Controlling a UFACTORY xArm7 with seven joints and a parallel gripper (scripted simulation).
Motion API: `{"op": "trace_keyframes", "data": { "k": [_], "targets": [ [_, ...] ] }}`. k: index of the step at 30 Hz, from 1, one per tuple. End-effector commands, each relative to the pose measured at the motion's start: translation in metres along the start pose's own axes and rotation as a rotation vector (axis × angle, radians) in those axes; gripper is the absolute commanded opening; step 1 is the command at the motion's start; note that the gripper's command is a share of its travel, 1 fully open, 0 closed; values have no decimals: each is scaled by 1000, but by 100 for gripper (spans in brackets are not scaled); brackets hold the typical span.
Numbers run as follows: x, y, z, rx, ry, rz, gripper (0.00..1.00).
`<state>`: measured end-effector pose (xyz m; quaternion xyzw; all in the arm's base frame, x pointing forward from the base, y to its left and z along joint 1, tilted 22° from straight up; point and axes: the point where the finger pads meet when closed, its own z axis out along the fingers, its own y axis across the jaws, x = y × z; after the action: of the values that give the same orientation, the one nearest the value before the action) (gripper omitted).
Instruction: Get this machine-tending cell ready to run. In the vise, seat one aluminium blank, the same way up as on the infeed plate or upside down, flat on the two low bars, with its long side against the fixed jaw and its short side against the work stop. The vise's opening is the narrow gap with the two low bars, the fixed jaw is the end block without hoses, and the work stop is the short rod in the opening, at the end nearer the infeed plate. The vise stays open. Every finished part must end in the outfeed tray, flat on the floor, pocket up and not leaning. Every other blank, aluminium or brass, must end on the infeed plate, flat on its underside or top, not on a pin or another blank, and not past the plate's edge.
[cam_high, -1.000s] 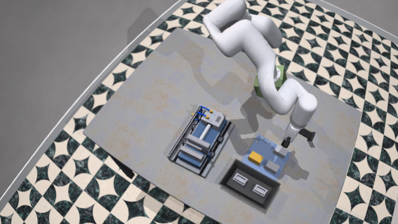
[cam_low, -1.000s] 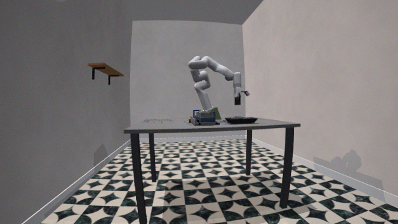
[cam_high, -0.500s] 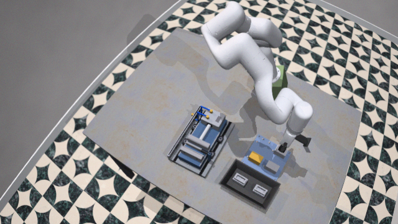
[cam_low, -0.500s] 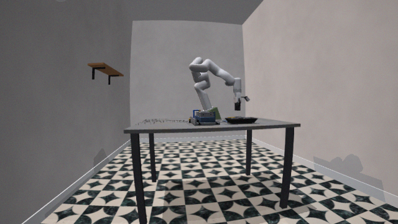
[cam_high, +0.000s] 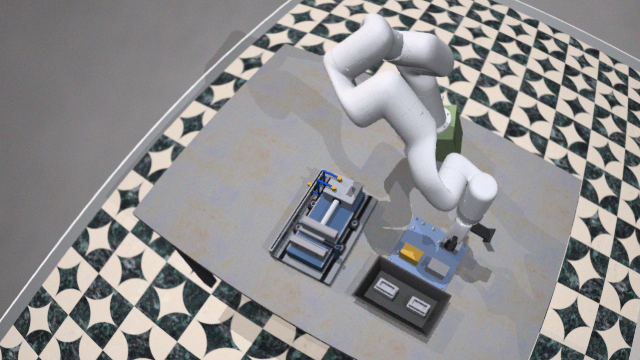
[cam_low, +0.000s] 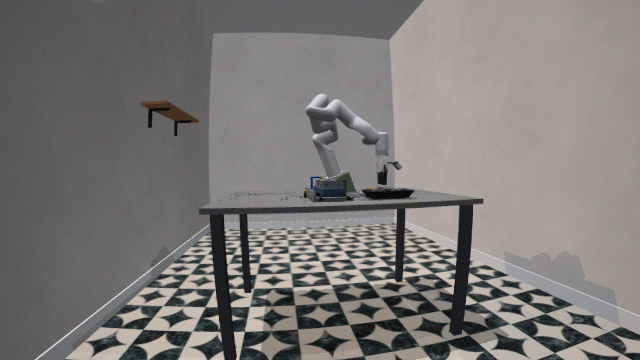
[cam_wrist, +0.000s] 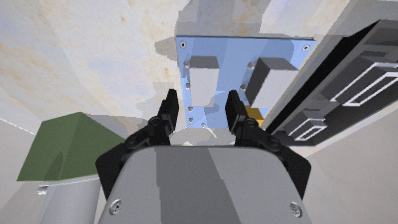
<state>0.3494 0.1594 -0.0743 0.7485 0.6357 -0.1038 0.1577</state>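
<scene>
The light blue infeed plate (cam_high: 429, 251) lies right of the vise (cam_high: 320, 225). In the wrist view it holds two grey aluminium blanks (cam_wrist: 204, 80) (cam_wrist: 270, 82), lying flat, and a brass blank (cam_wrist: 254, 114) half hidden behind a finger. In the top view I see the brass blank (cam_high: 411, 253) and one aluminium blank (cam_high: 438, 267); the other is hidden under the gripper. My gripper (cam_high: 451, 243) (cam_wrist: 202, 98) is open and empty, pointing down a little above that blank. Two finished parts (cam_high: 386, 287) (cam_high: 418, 305) lie flat, pocket up, in the dark outfeed tray (cam_high: 402, 295).
The vise has blue hoses (cam_high: 325, 177) at its far end, and its opening is too small to read. A green block (cam_high: 448, 132) stands at the arm's base behind the plate. The tray lies just clear of the plate's near edge. Small pins stud the plate (cam_wrist: 240, 60).
</scene>
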Motion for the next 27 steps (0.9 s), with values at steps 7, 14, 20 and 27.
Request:
{"op": "trace_keyframes", "data": {
  "k": [7,14,20,27],
  "targets": [
    [2,1,7,-4,3,0,69],
    [2,1,8,-4,3,0,69],
    [2,1,8,-4,3,0,69],
    [2,1,8,-4,3,0,69]
  ]
}}
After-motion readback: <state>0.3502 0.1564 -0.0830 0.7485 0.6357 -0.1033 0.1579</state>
